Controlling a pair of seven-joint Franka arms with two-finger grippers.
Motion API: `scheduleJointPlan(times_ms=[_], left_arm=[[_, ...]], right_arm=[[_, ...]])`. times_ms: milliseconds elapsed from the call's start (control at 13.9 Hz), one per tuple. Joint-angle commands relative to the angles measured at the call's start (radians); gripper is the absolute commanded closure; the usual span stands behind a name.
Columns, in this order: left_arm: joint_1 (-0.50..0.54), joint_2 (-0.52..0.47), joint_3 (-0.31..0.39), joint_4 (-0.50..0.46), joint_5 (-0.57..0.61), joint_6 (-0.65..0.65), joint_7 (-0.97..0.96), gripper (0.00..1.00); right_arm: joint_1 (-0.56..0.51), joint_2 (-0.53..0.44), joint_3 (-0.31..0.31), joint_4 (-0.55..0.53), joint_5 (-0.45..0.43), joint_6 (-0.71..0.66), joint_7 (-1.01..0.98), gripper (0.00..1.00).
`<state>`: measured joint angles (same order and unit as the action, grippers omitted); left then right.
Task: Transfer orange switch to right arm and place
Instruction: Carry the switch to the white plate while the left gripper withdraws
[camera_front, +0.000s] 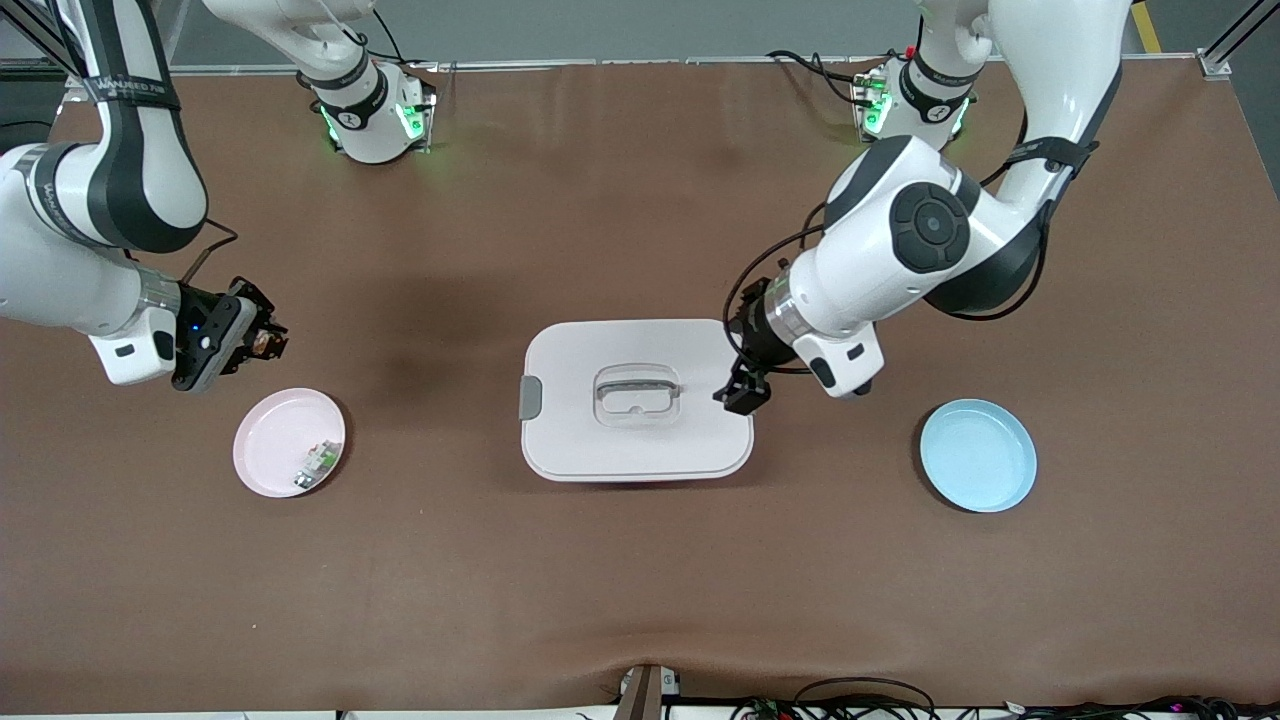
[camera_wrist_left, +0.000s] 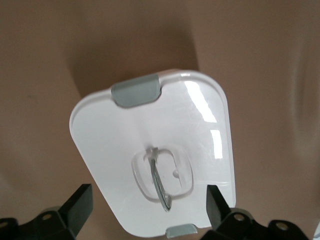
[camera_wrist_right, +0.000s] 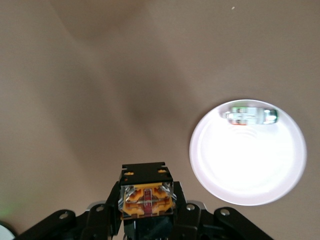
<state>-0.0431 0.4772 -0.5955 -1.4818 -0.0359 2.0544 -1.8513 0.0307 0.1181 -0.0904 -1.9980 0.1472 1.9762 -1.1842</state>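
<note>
The orange switch (camera_wrist_right: 146, 196), a small black block with a clear orange middle, sits pinched between the fingers of my right gripper (camera_wrist_right: 146, 206), which is shut on it. In the front view that right gripper (camera_front: 262, 340) and the orange switch (camera_front: 265, 344) hang over bare table beside the pink plate (camera_front: 262, 452), at the right arm's end. My left gripper (camera_front: 742, 393) hangs open over the edge of the white lidded box (camera_front: 640, 445). In its wrist view the left gripper (camera_wrist_left: 148, 201) has both fingers spread wide with nothing between them.
A small white-and-green part (camera_front: 318, 464) lies on the pink plate (camera_wrist_right: 250, 170), near its rim (camera_wrist_right: 250, 115). The white box (camera_wrist_left: 120, 125) has grey clips and a folded handle (camera_front: 637, 385). An empty blue plate (camera_front: 978, 455) stands toward the left arm's end.
</note>
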Motion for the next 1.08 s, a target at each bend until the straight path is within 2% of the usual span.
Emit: scheduleJointPlan(times_ms=[0, 359, 718, 1006], left_arm=[[0.06, -0.075, -0.006, -0.089, 0.014, -0.01, 0.143, 0.0], [0.184, -0.158, -0.006, -0.21, 0.016, -0.01, 0.525, 0.0], [0.314, -0.296, -0.007, -0.403, 0.037, 0.004, 0.97, 0.0], [0.406, -0.44, -0.007, -0.59, 0.047, 0.116, 1.29, 0.0]], right_arm=[[-0.014, 0.047, 0.015, 0.018, -0.043, 0.067, -0.084, 1.0], [-0.058, 0.162, 0.015, 0.018, -0.046, 0.288, -0.273, 1.0], [-0.097, 0.273, 0.014, 0.018, -0.047, 0.487, -0.448, 1.0], [-0.098, 0.333, 0.014, 0.018, -0.054, 0.584, -0.486, 1.0]])
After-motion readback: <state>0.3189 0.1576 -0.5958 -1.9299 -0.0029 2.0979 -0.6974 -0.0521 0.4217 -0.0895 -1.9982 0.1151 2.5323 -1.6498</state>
